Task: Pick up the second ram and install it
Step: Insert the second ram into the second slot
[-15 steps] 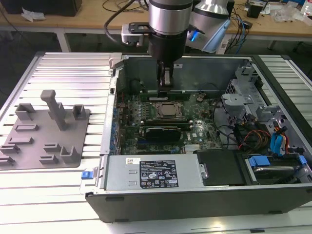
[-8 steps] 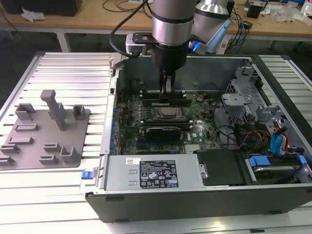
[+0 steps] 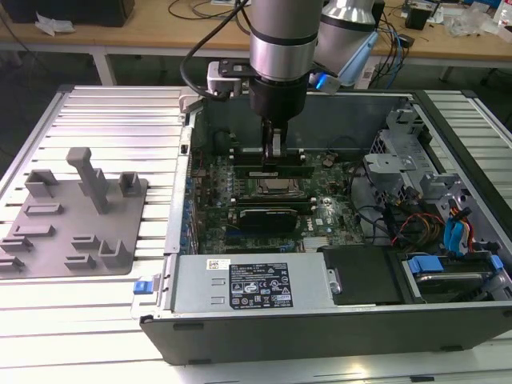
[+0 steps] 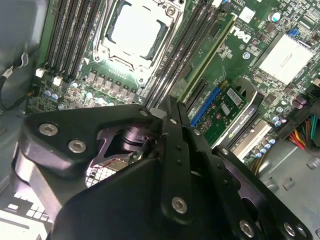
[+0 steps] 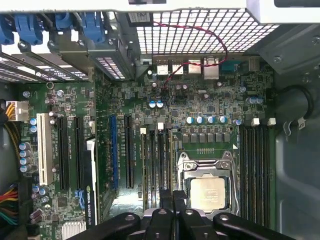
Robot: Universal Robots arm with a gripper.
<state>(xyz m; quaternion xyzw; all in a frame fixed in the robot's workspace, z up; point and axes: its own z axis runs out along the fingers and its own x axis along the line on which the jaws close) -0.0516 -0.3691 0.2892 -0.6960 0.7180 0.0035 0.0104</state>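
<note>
My gripper (image 3: 274, 152) reaches down into the open computer case (image 3: 160, 240), over the memory slots on the near side of the silver CPU socket (image 3: 272, 188). Both wrist views show its black fingers pressed together, shut, with a ram stick between them (image 4: 167, 102) (image 5: 173, 194). The slim green ram stick (image 4: 210, 55) hangs from the fingertips above the board, not yet seated. I cannot tell whether it is the second ram. In the first wrist view the socket (image 5: 207, 192) lies beside the fingers.
A grey fixture plate (image 3: 72, 216) with upright blocks lies on the slatted table at the exterior view's left. Inside the case are the power supply (image 3: 248, 284), a drive cage (image 3: 400, 152), coloured cables (image 3: 416, 228) and a black expansion card (image 5: 89, 185).
</note>
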